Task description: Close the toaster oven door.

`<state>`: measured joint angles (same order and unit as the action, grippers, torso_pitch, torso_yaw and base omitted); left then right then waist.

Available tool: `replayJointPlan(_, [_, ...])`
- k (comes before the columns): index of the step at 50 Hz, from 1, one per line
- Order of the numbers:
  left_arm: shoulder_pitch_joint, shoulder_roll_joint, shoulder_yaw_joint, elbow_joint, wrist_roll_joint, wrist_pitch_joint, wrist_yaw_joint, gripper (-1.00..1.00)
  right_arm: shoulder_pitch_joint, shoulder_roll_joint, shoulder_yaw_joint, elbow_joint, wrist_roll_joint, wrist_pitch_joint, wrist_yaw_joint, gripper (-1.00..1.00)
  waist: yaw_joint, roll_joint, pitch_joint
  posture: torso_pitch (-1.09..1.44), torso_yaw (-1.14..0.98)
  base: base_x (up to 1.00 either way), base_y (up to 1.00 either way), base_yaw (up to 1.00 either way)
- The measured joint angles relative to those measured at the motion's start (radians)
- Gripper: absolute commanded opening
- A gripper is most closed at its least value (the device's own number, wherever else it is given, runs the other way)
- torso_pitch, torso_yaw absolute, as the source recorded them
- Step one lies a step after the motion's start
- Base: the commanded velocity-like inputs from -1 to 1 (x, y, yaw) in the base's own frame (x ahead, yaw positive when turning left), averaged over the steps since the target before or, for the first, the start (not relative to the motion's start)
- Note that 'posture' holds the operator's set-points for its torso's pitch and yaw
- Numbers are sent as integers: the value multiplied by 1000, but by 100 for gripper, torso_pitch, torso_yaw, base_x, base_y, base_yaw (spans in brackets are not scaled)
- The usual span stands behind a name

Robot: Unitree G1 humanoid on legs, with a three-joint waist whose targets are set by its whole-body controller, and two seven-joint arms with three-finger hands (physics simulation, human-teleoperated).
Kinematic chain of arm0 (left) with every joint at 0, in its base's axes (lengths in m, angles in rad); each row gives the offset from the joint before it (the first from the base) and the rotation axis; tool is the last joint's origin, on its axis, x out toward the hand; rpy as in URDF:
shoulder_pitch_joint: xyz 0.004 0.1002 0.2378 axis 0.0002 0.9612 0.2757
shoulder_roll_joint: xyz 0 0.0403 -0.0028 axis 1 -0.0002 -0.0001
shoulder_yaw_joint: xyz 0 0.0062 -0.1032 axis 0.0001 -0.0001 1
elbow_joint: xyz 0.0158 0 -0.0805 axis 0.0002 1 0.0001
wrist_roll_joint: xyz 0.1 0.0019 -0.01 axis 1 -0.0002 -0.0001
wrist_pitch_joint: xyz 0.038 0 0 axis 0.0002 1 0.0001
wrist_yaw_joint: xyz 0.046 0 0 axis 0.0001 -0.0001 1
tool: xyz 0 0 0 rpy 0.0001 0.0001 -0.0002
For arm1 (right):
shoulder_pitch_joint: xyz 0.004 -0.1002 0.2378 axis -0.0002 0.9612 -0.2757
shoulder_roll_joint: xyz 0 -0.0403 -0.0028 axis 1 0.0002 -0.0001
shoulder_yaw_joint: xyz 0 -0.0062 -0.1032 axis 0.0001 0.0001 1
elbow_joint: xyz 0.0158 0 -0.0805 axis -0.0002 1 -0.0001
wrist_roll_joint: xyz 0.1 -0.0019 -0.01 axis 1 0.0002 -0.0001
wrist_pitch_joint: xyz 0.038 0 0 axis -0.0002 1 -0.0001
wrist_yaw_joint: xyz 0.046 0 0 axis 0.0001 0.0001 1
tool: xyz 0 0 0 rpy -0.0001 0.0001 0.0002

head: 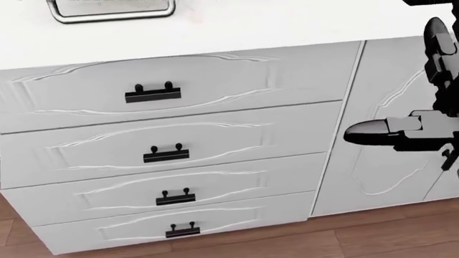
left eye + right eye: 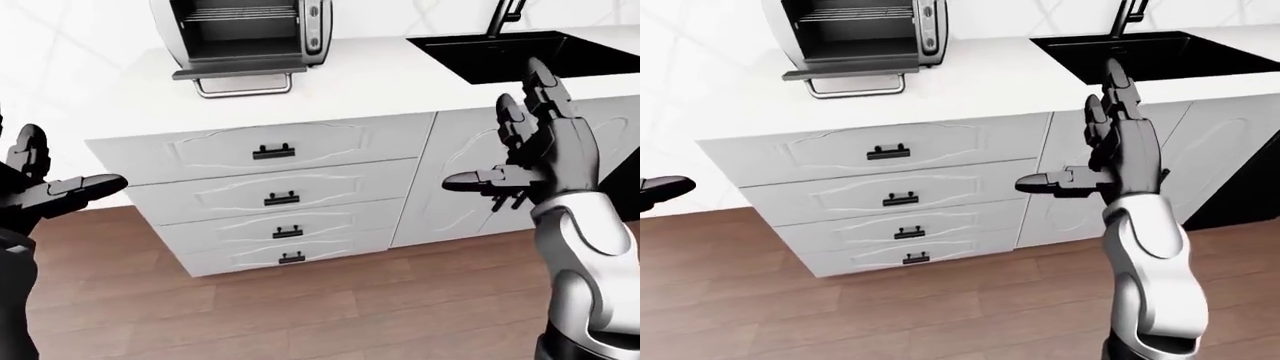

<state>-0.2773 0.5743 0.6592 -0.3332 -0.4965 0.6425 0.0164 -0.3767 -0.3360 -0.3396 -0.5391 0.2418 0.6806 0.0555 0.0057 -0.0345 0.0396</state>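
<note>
**Toaster oven door hangs open; both my hands are empty and clear of it**

I take the toaster oven as my landmark. It sits on the white counter at the top of the left-eye view, and its door is folded down flat, just below the oven's mouth, with the metal handle looping out over the counter. Inside I can see the wire rack. In the head view only that handle shows, at the very top edge.

To the right of the oven, on the same counter, is the black sink with a dark faucet at its upper edge.

Directly below the oven is a stack of four white drawers, each with a small black pull. Right of the drawers is a white cabinet door.

My right hand is well below and to the right of the oven, raised ahead of the cabinet door. Its fingers point up and are spread, the thumb sticks out sideways toward the drawers, and it grips nothing. My left hand is well below and to the left of the oven, at the view's left edge. Its fingers are spread too, and it has hold of nothing. Neither hand touches the oven or its door.
</note>
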Motion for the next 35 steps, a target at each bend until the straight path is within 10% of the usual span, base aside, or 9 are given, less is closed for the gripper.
replayJointPlan(5, [8, -5, -20, 18, -4, 10, -10, 100, 10, 1, -10, 18, -8, 14, -7, 100, -15, 12, 4, 0, 0, 18, 0, 0])
replayJointPlan(12, [-4, 12, 3, -3, -4, -2, -5, 100, -3, 3, -4, 2, -5, 3, -5, 100, -17, 114, 4, 0, 0, 18, 0, 0])
replayJointPlan(17, [8, 6, 8, 23, 0, 10, 5, 100, 6, 11, 18, 17, 7, 21, 2, 100, 3, 93, 7, 0, 0, 18, 7, 0])
replayJointPlan(23, [-4, 13, 9, 2, -6, 3, 3, 100, -12, -3, -2, -8, 10, 15, -5, 100, 5, -3, 6, 0, 0, 18, 12, 0])
replayJointPlan(29, [2, 5, -9, 9, -27, 33, 2, 100, -1, -5, -13, 7, 8, 33, -15, 100, -16, 7, 1, 0, 0, 18, 16, 0])
replayJointPlan(35, [-9, 21, 9, -10, -37, 28, 10, 100, -13, -9, -14, -14, 18, 35, -18, 100, -25, 83, 5, 0, 0, 18, 20, 0])
